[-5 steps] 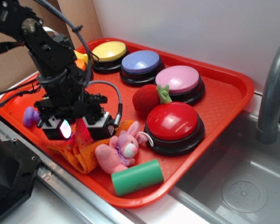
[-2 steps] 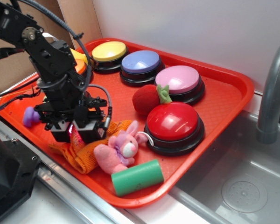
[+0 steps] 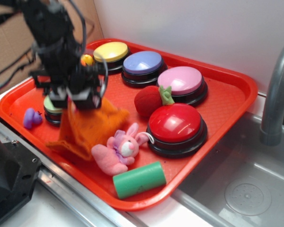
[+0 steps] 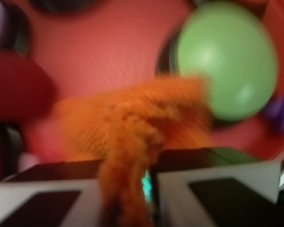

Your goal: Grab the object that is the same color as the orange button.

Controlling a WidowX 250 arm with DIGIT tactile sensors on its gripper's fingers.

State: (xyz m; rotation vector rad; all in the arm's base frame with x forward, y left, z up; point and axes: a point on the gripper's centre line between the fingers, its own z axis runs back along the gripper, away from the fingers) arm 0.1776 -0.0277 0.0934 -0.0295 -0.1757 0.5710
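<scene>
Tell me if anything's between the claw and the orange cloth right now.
Nothing visible is. The claw is shut on the orange cloth, which hangs from it over the tray, bunched between the fingers in the wrist view.

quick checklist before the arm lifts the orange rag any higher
1. Grip: the hand is shut on the orange rag, cloth bunched between the fingers. Ok.
2. Right item: the rag is orange, not the pink bunny. Ok.
3. Rag clear of the tray: its lower edge hangs low near the tray's front edge; contact unclear. Cannot tell.
4. Bunny free of the rag: it lies right beside the hanging cloth; snagging unclear. Cannot tell.
5. Green button underneath untouched: the wrist view is too blurred. Cannot tell.
</scene>
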